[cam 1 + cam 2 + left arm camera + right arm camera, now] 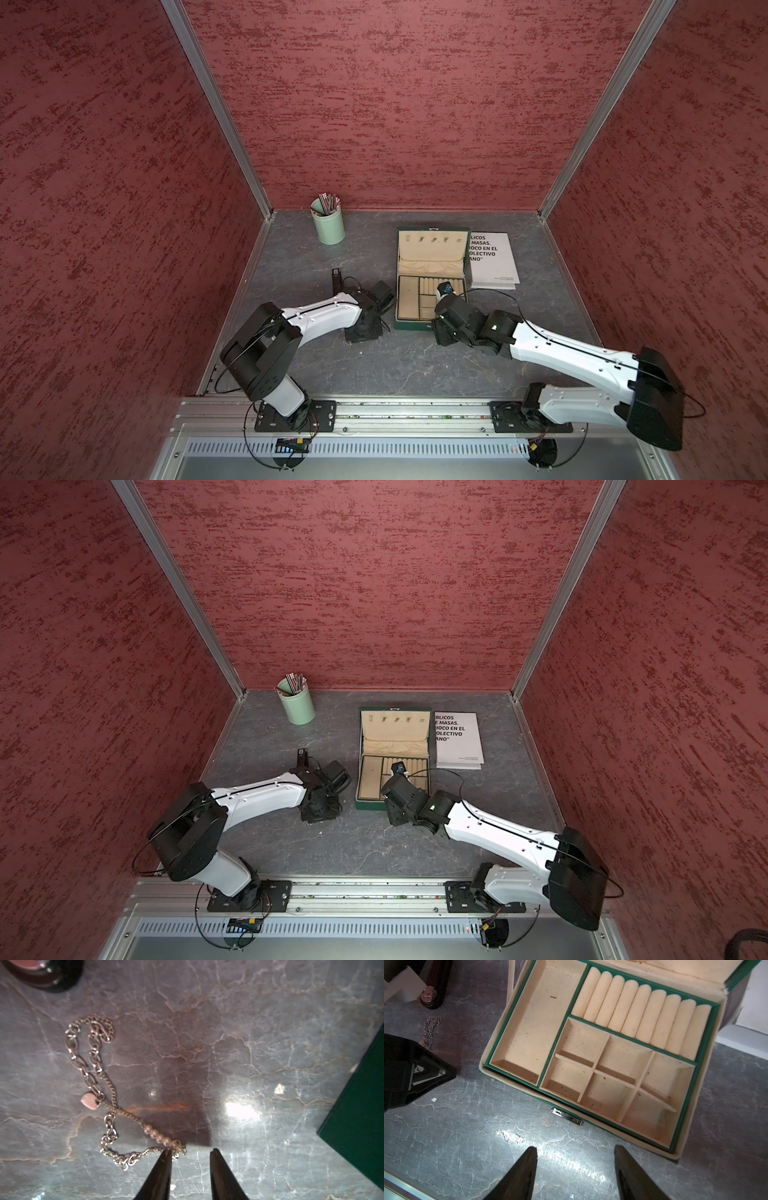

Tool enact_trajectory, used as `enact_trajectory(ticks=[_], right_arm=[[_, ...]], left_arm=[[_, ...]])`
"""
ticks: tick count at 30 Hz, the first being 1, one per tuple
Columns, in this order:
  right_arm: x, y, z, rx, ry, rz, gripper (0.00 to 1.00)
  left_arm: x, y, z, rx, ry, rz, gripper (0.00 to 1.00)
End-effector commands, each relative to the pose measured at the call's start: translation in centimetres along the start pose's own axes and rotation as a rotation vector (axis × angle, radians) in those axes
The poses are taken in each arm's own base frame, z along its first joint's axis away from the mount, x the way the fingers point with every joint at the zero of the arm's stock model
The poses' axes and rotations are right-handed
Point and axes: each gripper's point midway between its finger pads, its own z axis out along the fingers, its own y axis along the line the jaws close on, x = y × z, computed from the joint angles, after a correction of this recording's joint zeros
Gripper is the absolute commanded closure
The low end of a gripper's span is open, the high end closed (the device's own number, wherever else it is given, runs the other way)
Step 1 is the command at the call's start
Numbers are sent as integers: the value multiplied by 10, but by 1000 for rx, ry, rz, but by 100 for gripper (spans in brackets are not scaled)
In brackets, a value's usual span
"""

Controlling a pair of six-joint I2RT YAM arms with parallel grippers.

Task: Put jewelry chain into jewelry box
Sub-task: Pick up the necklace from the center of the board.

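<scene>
Left claw (191,1150) at limp, looped chain (89,1100)

A dark green rectangular jewelry box (395,729) with cream lining stands open on the grey marbled tabletop (353,854), its lid tilted back. A white booklet with black lettering (459,750) lies just beside it. A mint-green cylindrical cup holding pencils (297,710) stands near the rear corner. The left arm (257,798) points down beside the box. The right arm (498,833) reaches over its front edge.

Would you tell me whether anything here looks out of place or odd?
Only the jewelry chain: it lies crossed over itself on the table, outside the open jewelry box, whose cream lining shows dark specks.
</scene>
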Motion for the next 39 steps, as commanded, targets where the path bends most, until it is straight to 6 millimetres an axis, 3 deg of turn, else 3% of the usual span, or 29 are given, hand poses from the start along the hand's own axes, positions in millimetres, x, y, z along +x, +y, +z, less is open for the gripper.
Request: enact_trajectory(ticks=[1, 8, 14, 18, 23, 29, 36, 39], right_arm=[[-5, -2, -2, 9, -38, 6, 37], [-5, -3, -1, 14, -39, 6, 37], [-5, -5, -3, 22, -46, 8, 37], [-8, -5, -6, 21, -56, 12, 37], [-8, -6, -8, 22, -61, 16, 37], [-13, -9, -15, 24, -85, 19, 37], [-13, -9, -16, 25, -89, 21, 37], [-14, -10, -17, 26, -95, 24, 37]], left_arm=[[-3, 1, 5, -11, -5, 4, 66], [3, 7, 20, -27, 23, -6, 67], [5, 8, 21, -20, 26, -10, 90], [1, 7, 13, -7, 3, -9, 100], [-3, 6, 1, 11, -30, -5, 100], [-14, -7, -34, 97, -130, 30, 100], [-16, -15, -50, 132, -154, 46, 100], [-19, -22, -66, 175, -189, 55, 100]])
